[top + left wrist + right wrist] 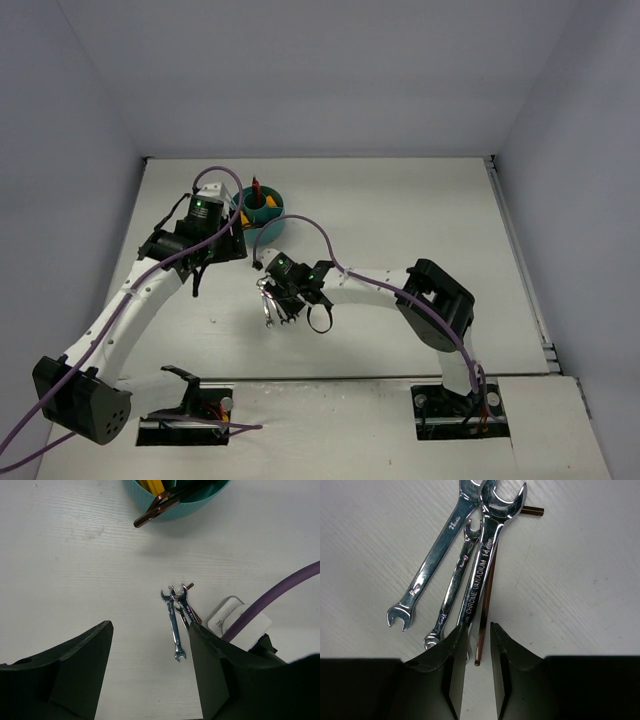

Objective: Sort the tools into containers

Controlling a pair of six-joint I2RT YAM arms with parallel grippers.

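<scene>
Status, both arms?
Left fingers open, empty. Right fingers slightly open, straddling hex key. Key's bend lies under wrenches. Bowl partly filled.

White table [400, 200], pale lavender walls [300, 70]

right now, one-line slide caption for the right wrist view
Right end effector, fingers narrowly apart, straddling the end of a hex key among three overlapping wrenches on the table.
</scene>
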